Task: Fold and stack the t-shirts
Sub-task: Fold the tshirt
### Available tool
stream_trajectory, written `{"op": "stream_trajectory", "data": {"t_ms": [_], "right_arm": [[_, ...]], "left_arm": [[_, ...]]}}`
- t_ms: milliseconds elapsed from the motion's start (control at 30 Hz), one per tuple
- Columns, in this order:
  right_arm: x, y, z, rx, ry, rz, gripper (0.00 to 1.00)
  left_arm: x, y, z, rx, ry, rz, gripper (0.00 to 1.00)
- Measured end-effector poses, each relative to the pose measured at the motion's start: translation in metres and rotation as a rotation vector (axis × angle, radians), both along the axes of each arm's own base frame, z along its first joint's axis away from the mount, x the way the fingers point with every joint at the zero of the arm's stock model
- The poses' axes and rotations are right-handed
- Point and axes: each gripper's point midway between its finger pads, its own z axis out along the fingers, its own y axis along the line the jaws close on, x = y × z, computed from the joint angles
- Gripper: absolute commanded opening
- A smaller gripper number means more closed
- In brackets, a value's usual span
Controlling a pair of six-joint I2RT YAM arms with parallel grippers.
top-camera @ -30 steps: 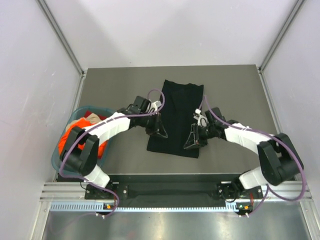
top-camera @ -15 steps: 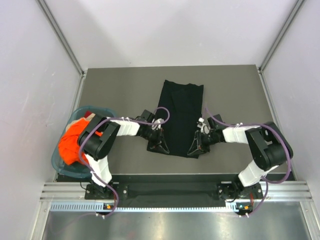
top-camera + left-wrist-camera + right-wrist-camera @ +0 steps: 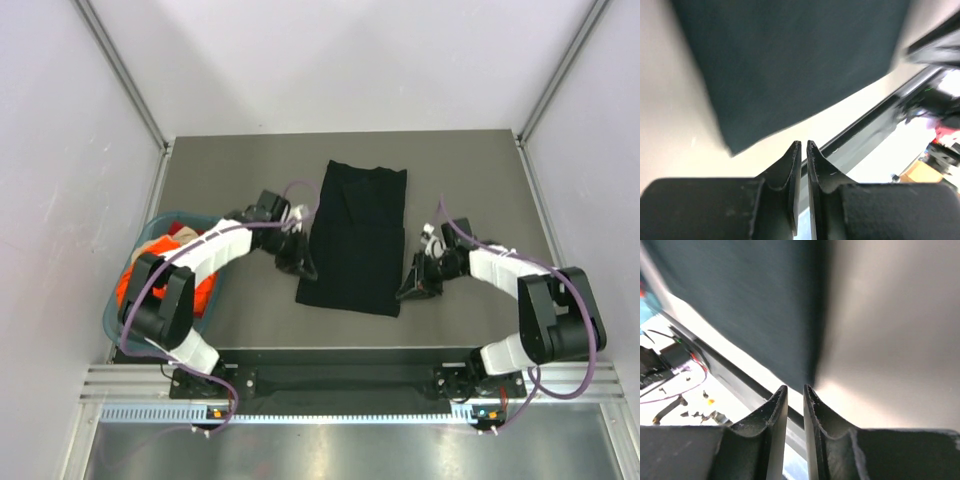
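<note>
The black t-shirt (image 3: 355, 235) lies flat on the table as a long folded rectangle, its near edge toward the arms. My left gripper (image 3: 304, 269) sits just off its lower left edge and my right gripper (image 3: 409, 291) just off its lower right corner. In the left wrist view the black t-shirt (image 3: 790, 65) fills the top, and the left gripper (image 3: 803, 145) shows only a thin slit with nothing in it. The right gripper (image 3: 795, 388) looks the same beside the black t-shirt (image 3: 740, 305). The orange t-shirt (image 3: 135, 285) lies bunched in the basket.
A teal plastic basket (image 3: 110, 318) stands at the table's left edge, next to the left arm's base. The table's black front rail (image 3: 340, 352) runs just below the shirt. White walls enclose the table on three sides.
Both grippers have pulled outward from the black shirt's near corners, the left one to the left and the right one to the right. The shirt's near edge now lies flat and free.
</note>
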Motion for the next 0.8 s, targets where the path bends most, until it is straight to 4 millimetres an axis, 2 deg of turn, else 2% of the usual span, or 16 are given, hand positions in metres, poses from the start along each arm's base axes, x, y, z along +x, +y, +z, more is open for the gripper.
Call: {"op": "stream_trajectory", "data": {"t_ms": [67, 133, 200, 233, 300, 400, 467, 567, 700, 800], "right_arm": [[0.020, 0.004, 0.016, 0.007, -0.051, -0.003, 0.22], [0.050, 0.011, 0.037, 0.034, -0.124, -0.013, 0.22], [0.083, 0.021, 0.054, 0.073, -0.178, -0.028, 0.22], [0.098, 0.025, 0.060, 0.091, -0.202, -0.036, 0.22], [0.127, 0.034, 0.064, 0.124, -0.223, -0.052, 0.21], [0.158, 0.043, 0.055, 0.152, -0.223, -0.065, 0.20], [0.170, 0.046, 0.044, 0.163, -0.208, -0.070, 0.21], [0.178, 0.043, 0.022, 0.178, -0.175, -0.082, 0.20], [0.187, 0.027, -0.003, 0.192, -0.140, -0.120, 0.20], [0.190, 0.015, -0.006, 0.248, -0.110, -0.133, 0.22]], "left_arm": [[0.027, -0.012, 0.027, -0.041, -0.090, -0.002, 0.15], [0.055, -0.025, 0.051, -0.091, -0.174, 0.006, 0.15], [0.083, -0.038, 0.063, -0.147, -0.220, 0.029, 0.15], [0.095, -0.042, 0.063, -0.166, -0.227, 0.043, 0.15], [0.117, -0.046, 0.051, -0.195, -0.213, 0.079, 0.15], [0.140, -0.044, 0.014, -0.192, -0.157, 0.137, 0.15], [0.150, -0.039, -0.012, -0.182, -0.116, 0.170, 0.15], [0.160, -0.030, -0.043, -0.165, -0.075, 0.208, 0.15], [0.175, -0.024, -0.043, -0.191, -0.083, 0.227, 0.14], [0.192, -0.021, -0.043, -0.182, -0.122, 0.225, 0.14]]}}
